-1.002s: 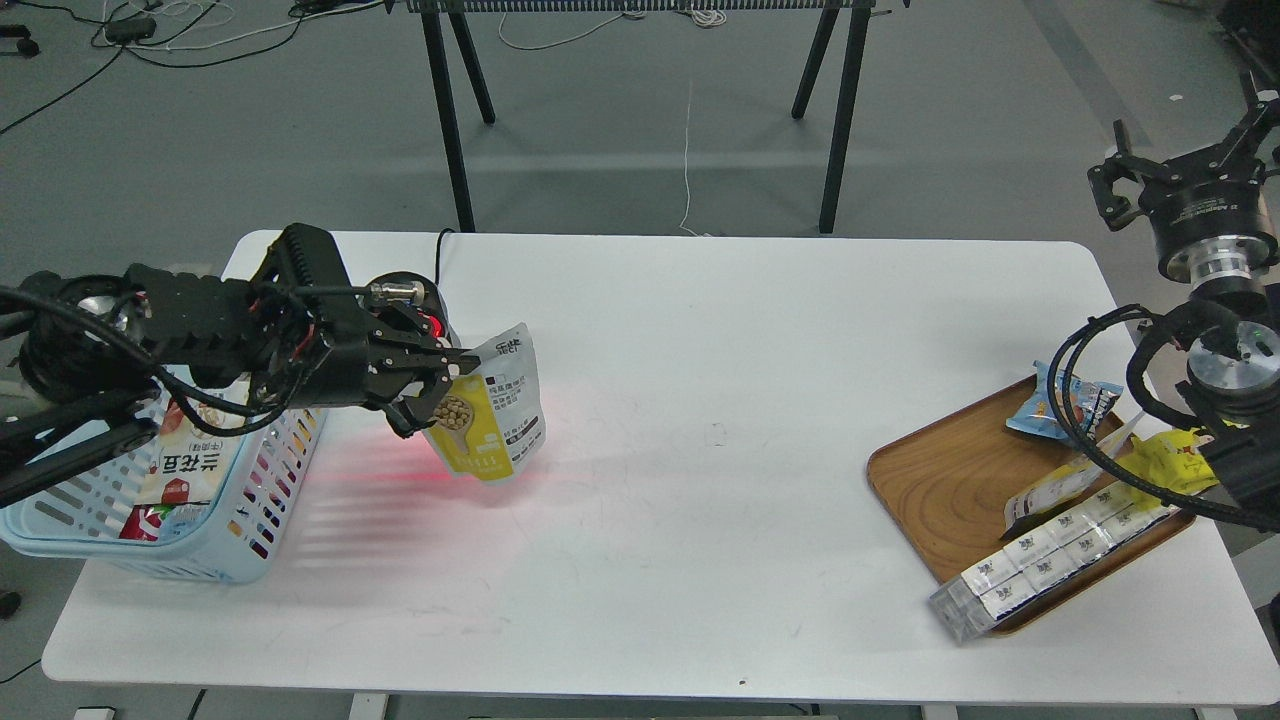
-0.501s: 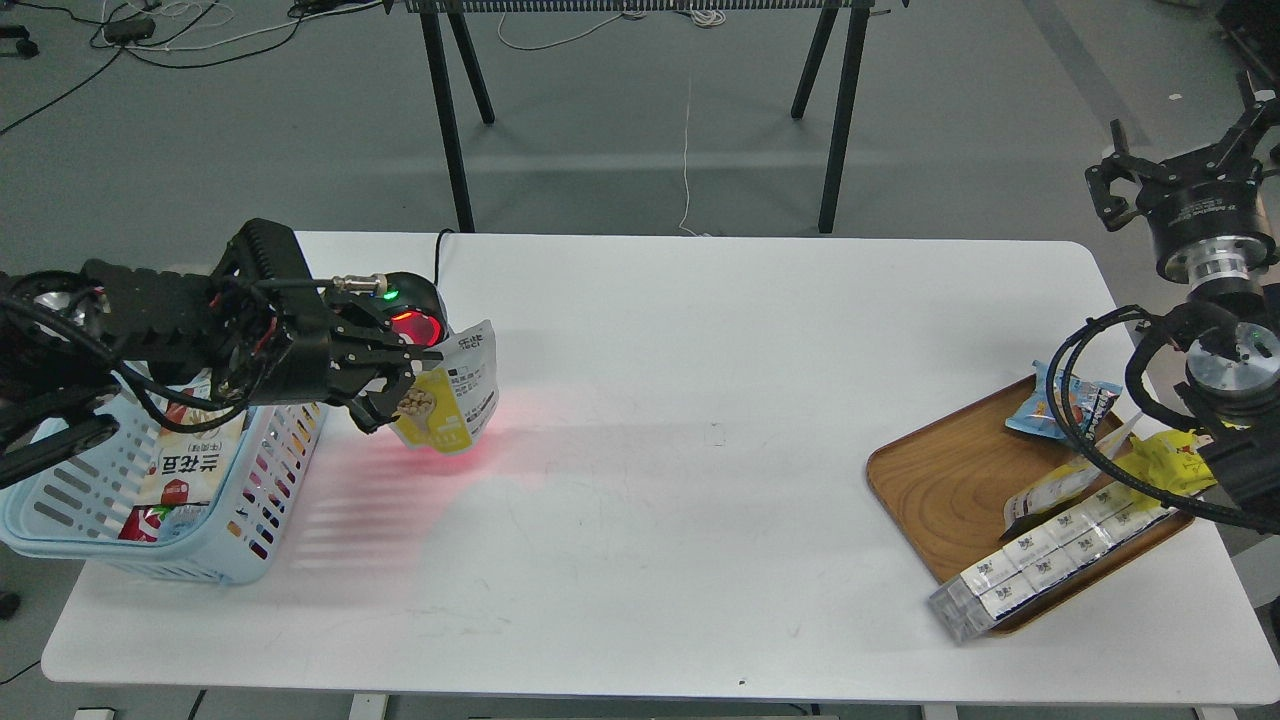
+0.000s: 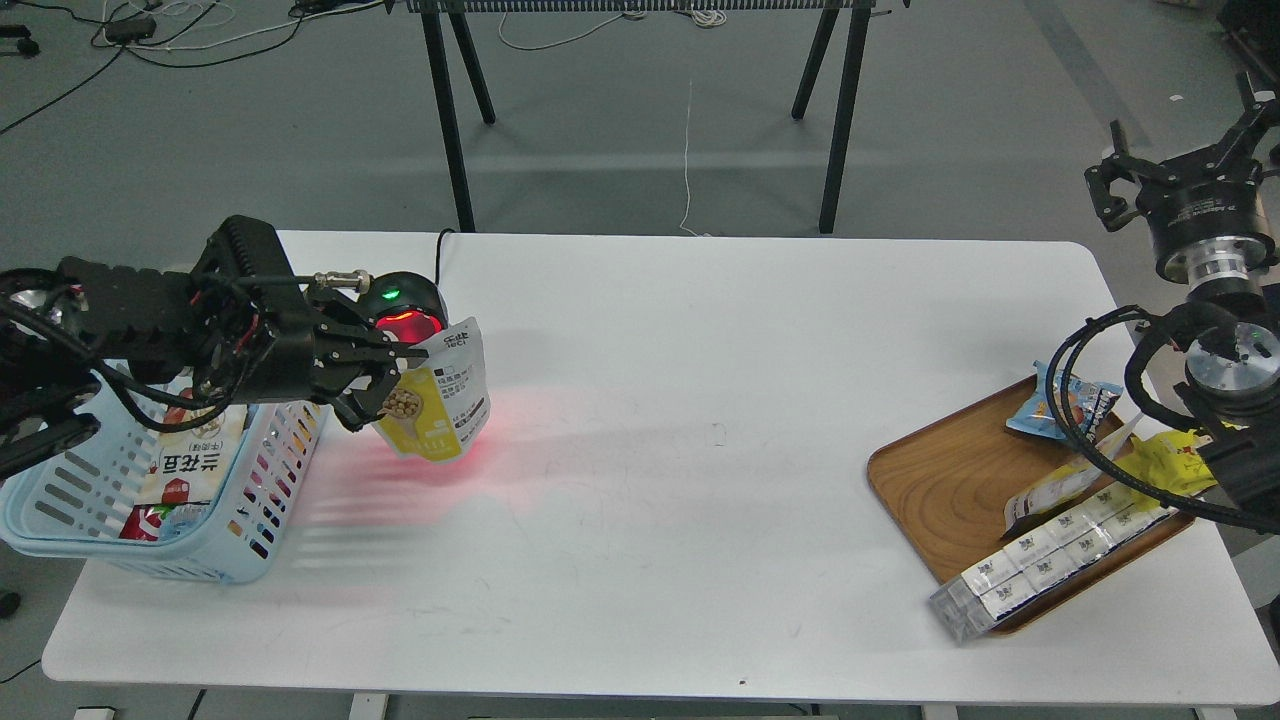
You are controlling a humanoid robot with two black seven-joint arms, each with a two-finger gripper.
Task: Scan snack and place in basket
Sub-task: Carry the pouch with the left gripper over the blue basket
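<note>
I have the snack [image 3: 437, 403] pinched in my left gripper [image 3: 385, 375], the jaws closed on the pouch's left edge so it hangs above the white table [image 3: 680, 420], tilted a little, its printed face toward me. It sits directly in front of the round black scanner [image 3: 403, 305], whose window glows red and whose green light is on; red light washes over the tabletop beneath the pouch. I judge the scan to be under way or just done, though nothing here confirms a read. The pick-up is finished. What is left is carrying the pouch leftward over the rim of the basket [image 3: 215, 560], which stands just beside the scanner and already holds a large packet, then letting go.

My right gripper [image 3: 1180, 165] hangs high at the far right, clear of the wooden tray [image 3: 940, 480] with its remaining packets; its fingers look spread apart and hold nothing.

Compared with half a second ago, my left arm has drawn back slightly toward the basket and the pouch sits a touch lower and further left, more square to me. A second ago it was well right of the scanner, and the green light was not visible then. The tray side is unchanged
</note>
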